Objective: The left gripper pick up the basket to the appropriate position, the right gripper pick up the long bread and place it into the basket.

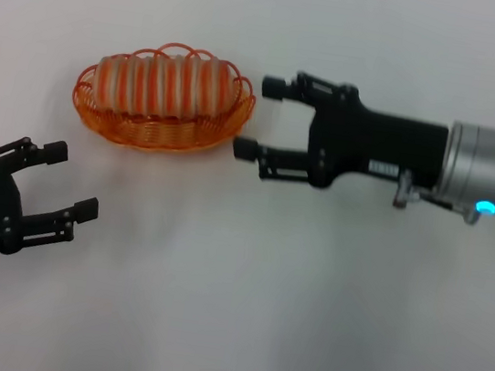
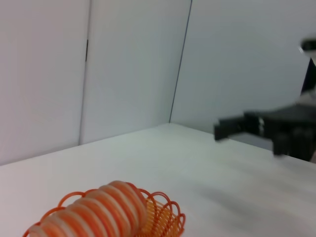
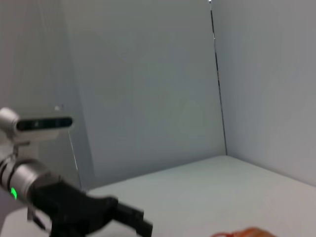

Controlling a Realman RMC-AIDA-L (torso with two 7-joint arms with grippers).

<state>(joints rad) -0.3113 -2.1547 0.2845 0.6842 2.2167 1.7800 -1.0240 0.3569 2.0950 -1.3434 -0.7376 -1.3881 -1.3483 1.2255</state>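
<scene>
The orange wire basket [image 1: 158, 132] stands on the white table, left of centre. The long bread [image 1: 165, 80], striped orange and cream, lies lengthwise inside it. My right gripper [image 1: 259, 118] is open just to the right of the basket's end, empty, its fingers apart from the rim. My left gripper [image 1: 73, 181] is open near the front left, below the basket and clear of it, holding nothing. The left wrist view shows the bread [image 2: 94, 210] in the basket [image 2: 167, 218], with the right gripper's fingers [image 2: 232, 127] beyond. An orange edge of the basket [image 3: 247, 232] shows in the right wrist view.
White table surface [image 1: 241, 295] surrounds the basket on all sides. Grey wall panels [image 2: 133, 64] rise behind the table's far edge. The left arm [image 3: 74, 212] appears low in the right wrist view.
</scene>
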